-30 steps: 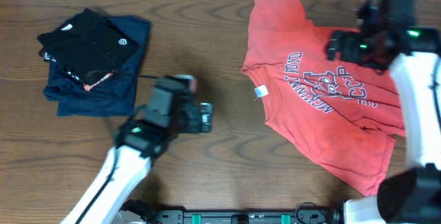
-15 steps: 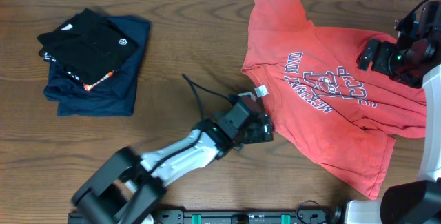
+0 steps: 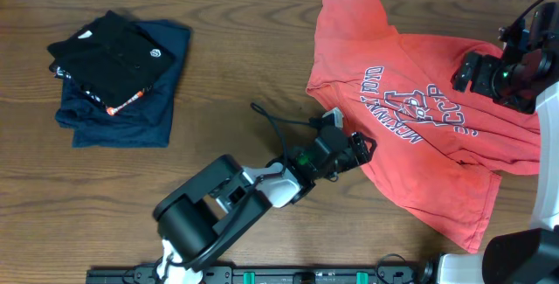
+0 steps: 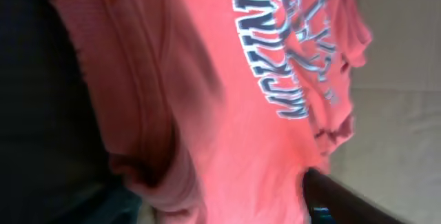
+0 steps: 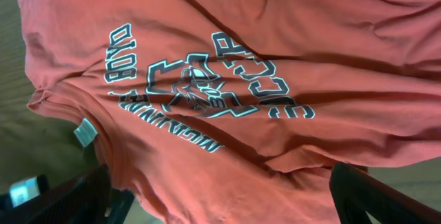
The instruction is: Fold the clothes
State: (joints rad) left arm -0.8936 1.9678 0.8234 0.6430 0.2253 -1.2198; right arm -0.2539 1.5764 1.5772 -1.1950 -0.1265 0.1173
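The coral-red T-shirt [image 3: 410,135] lies spread out and wrinkled on the right of the table, with its navy-and-white lettering facing up. My left gripper [image 3: 360,147] is at the shirt's left edge, just below the white neck label [image 3: 330,116]. In the left wrist view the shirt [image 4: 227,114] fills the middle of the frame, blurred, and the left gripper [image 4: 220,207] is open with fabric between its fingers. My right gripper [image 3: 465,70] hovers over the shirt's right side. In the right wrist view the right gripper [image 5: 220,196] is wide open above the shirt [image 5: 275,58].
A black folded garment [image 3: 109,57] with a small white logo lies on a navy-blue folded garment [image 3: 122,118] at the far left. The left arm stretches low across the brown wooden table [image 3: 262,48], with its cable [image 3: 271,118] looping up.
My left arm has swung right across the table and reached the shirt's left edge. My right gripper moved right over the shirt, then held still.
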